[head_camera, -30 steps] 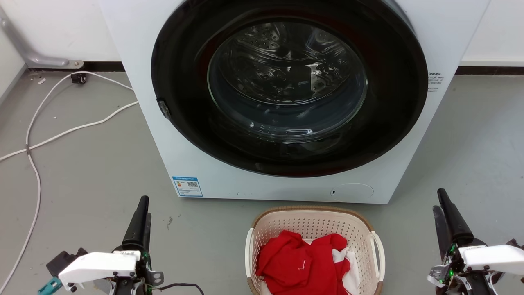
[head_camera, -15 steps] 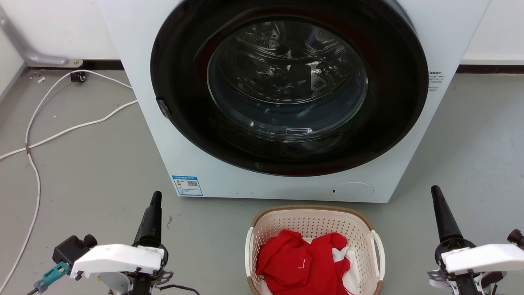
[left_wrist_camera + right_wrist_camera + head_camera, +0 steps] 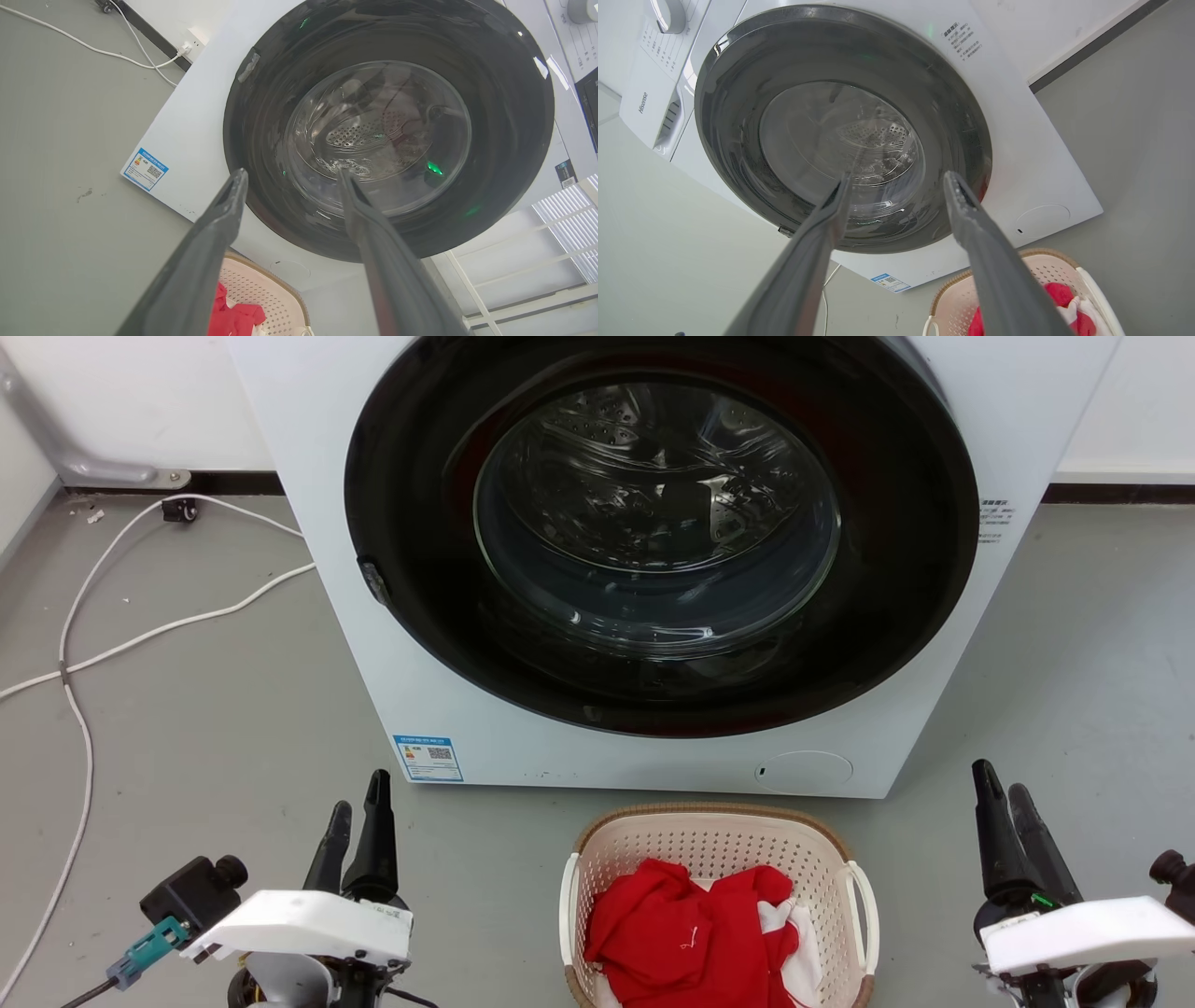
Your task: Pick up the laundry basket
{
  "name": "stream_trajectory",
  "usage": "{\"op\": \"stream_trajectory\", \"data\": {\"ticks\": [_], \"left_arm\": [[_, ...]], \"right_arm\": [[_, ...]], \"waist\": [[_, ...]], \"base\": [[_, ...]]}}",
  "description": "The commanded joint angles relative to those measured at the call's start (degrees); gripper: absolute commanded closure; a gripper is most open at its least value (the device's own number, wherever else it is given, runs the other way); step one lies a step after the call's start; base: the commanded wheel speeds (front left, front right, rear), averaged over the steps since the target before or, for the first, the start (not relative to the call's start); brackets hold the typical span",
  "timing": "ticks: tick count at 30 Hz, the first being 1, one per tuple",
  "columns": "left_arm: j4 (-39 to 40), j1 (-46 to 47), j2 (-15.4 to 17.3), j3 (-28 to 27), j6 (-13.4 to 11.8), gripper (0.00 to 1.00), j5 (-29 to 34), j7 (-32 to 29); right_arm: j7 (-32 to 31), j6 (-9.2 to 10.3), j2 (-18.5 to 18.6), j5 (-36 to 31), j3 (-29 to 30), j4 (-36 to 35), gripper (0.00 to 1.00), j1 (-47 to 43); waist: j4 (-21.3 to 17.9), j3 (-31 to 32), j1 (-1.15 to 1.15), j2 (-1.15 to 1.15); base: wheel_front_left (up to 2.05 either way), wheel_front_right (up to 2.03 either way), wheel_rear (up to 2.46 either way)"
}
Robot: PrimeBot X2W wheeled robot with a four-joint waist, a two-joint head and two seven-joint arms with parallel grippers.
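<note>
The cream laundry basket (image 3: 711,812) with a brown rim and white side handles sits on the grey floor just in front of the washer, holding red and white clothes (image 3: 686,933). My left gripper (image 3: 359,793) hovers to the basket's left, open and holding nothing. My right gripper (image 3: 999,779) hovers to its right, also open and holding nothing. In the left wrist view the open gripper (image 3: 292,173) points at the washer door, with the basket (image 3: 273,298) low between the fingers. The right wrist view has the open gripper (image 3: 897,177) and the basket (image 3: 1045,268) at the lower right.
A white front-loading washer (image 3: 327,551) with a shut dark round door (image 3: 658,532) stands right behind the basket. White cables (image 3: 140,635) trail across the floor at the left. A white frame (image 3: 514,275) stands beside the washer.
My left gripper has moved right, toward the basket, and the right one slightly left. Both wrists have turned, so each gripper's two fingers now show apart.
</note>
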State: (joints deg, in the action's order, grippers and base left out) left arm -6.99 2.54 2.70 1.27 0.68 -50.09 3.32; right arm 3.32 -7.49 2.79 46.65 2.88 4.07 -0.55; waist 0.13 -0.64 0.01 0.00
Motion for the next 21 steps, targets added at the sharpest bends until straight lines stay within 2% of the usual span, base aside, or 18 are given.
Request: {"op": "stream_trajectory", "data": {"ticks": [1, 21], "left_arm": [[1.18, 0.04, 0.14, 0.19, -0.23, 0.00, 1.77, 0.56], [2.86, -1.03, 0.91, 3.66, -2.88, 0.00, 17.46, 4.12]], "right_arm": [[0.53, 0.00, 0.12, -1.78, -0.12, -1.23, 0.00, -0.10], [4.06, 0.00, 0.13, -16.55, -0.92, -4.11, 0.00, -2.29]], "waist": [[0.01, 0.00, 0.00, 0.00], [0.11, -0.11, -0.01, 0.00]], "base": [[0.00, 0.00, 0.00], [0.00, 0.00, 0.00]]}}
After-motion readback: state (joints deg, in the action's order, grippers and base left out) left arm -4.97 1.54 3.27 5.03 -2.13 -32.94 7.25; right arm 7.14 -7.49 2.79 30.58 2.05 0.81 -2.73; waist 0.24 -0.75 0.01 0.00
